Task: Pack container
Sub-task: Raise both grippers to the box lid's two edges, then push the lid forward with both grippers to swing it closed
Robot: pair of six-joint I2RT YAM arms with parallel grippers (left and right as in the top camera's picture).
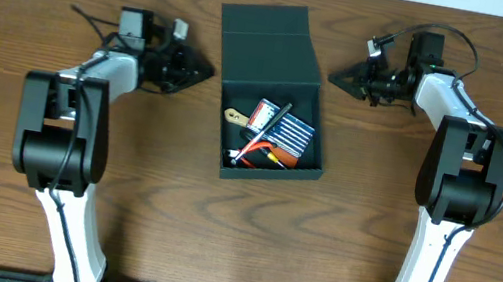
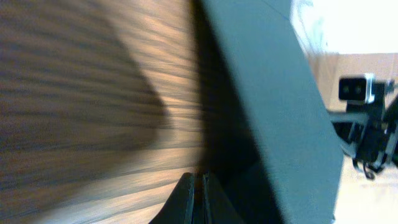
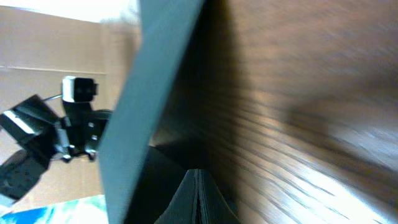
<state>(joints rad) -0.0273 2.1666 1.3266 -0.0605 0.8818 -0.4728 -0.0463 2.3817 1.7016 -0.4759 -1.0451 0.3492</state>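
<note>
1. At the near part of the brown wooden table [image 1: 150, 206], the two arm bases stand well apart, with bare wood between them.
2. Further in, at the middle of the table, sits the dark teal-grey square cardboard container [image 1: 272, 172]. Its tray is open to the overhead camera and holds small goods: a black pen [image 1: 273, 121] lying slantwise over a blue striped packet [image 1: 295, 136], a red-and-white card [image 1: 263, 115], and something orange [image 1: 265, 153] near the front wall.
3. To the left of the tray's far corner, the left gripper [image 1: 204, 70] points at the box. Its fingers are pressed together on nothing, and the tips are near the wall but apart from it.
4. On the right and slightly farther, the right gripper [image 1: 336, 75] mirrors it, also pinched tight and empty, level with the lid's hinge line.
5. Farthest, the hinged flap lid [image 1: 271, 48] stands open behind the tray. Both wrist views show a tall teal panel just beside each set of tips.
6. By my judgement, the packing looks done and closing the flap remains.
7. Risks:
   - A push from one side alone could slide or twist the light box instead of folding the flap.
   - Narrow, closed tips may slip off the smooth card.
   - The pen, if it rides high, could hold the lid from seating.
</note>
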